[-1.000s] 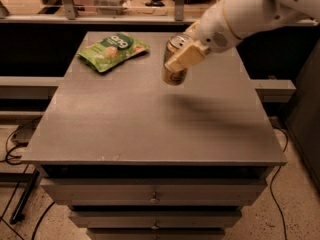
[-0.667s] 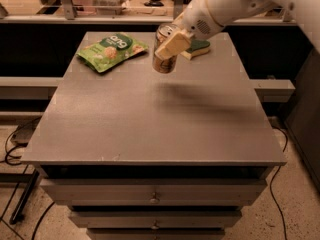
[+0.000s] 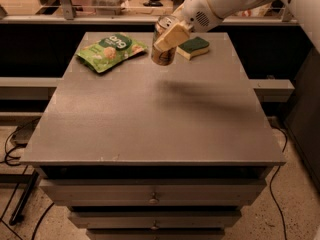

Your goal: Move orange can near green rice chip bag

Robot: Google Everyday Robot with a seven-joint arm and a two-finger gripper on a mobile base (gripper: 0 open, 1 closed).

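Observation:
The orange can (image 3: 161, 55) is upright with its silver top showing, held in my gripper (image 3: 170, 38) just above the back of the grey table (image 3: 150, 114). The gripper's pale fingers (image 3: 173, 36) are shut on the can's side. The white arm reaches in from the upper right. The green rice chip bag (image 3: 111, 51) lies flat at the table's back left. The can is to the right of the bag, a short gap apart.
A yellow sponge with a green top (image 3: 194, 47) lies at the back, right of the can. The table's drawers (image 3: 152, 199) face the front. A rail and shelf run behind the table. Cables lie on the floor at the left.
The gripper has carried the can a short way left and slightly back, closer to the green bag. The sponge is now uncovered behind it.

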